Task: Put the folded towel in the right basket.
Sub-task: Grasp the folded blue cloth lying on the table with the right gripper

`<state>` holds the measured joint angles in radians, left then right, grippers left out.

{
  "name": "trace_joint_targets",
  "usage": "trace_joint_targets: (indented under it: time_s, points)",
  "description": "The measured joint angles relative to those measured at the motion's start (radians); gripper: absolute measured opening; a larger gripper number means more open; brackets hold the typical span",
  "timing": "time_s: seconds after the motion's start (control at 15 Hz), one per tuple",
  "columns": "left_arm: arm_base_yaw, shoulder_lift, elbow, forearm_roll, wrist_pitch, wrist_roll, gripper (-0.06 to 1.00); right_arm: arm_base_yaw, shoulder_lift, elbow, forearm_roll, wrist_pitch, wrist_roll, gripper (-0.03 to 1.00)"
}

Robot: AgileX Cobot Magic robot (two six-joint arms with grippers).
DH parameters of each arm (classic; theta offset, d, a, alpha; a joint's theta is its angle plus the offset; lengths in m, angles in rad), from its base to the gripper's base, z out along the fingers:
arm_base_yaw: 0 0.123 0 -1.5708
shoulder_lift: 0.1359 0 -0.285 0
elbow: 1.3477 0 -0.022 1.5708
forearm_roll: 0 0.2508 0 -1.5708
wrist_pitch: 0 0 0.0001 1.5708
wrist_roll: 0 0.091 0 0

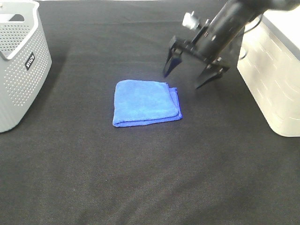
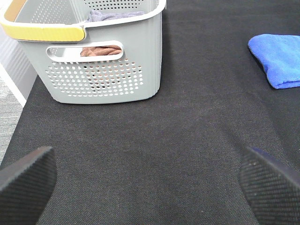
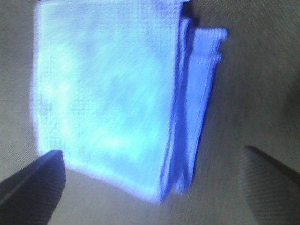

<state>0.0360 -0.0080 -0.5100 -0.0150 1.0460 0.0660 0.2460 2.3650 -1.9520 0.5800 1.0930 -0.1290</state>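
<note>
A folded blue towel [image 1: 146, 102] lies flat on the black table cloth near the middle. It also shows in the left wrist view [image 2: 278, 58] and, blurred, in the right wrist view [image 3: 117, 98]. My right gripper [image 1: 185, 78] hangs open just above and behind the towel's right edge, not touching it; its fingertips [image 3: 33, 185] frame the towel. The right basket [image 1: 274, 75], cream-white, stands at the right edge. My left gripper [image 2: 145, 183] is open and empty over bare cloth, out of the exterior view.
A grey perforated basket [image 1: 21, 65] stands at the far left; the left wrist view shows it [image 2: 101, 65] with a yellow handle and cloth inside. Black cloth [image 1: 150, 178] covers the table in front of the towel.
</note>
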Motion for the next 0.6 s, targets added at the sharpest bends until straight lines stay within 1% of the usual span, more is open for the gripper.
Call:
trace_joint_targets:
  time_s: [0.13,0.2,0.4,0.47,0.53,0.6]
  points:
    - [0.000,0.000,0.000,0.000,0.000,0.000,0.99,0.000,0.090,-0.050,0.001,-0.001,0.000,0.96]
    - [0.000,0.000,0.000,0.000,0.000,0.000,0.99,0.000,0.113,-0.051,0.001,-0.002,0.000,0.96]
    - [0.000,0.000,0.000,0.000,0.000,0.000,0.99,0.000,0.138,-0.064,0.010,-0.007,0.000,0.95]
    - [0.000,0.000,0.000,0.000,0.000,0.000,0.99,0.000,0.144,-0.067,0.021,-0.011,0.000,0.95]
    - [0.000,0.000,0.000,0.000,0.000,0.000,0.99,0.000,0.155,-0.072,0.054,-0.019,0.000,0.95]
    - [0.000,0.000,0.000,0.000,0.000,0.000,0.99,0.000,0.155,-0.072,0.054,-0.019,0.000,0.95]
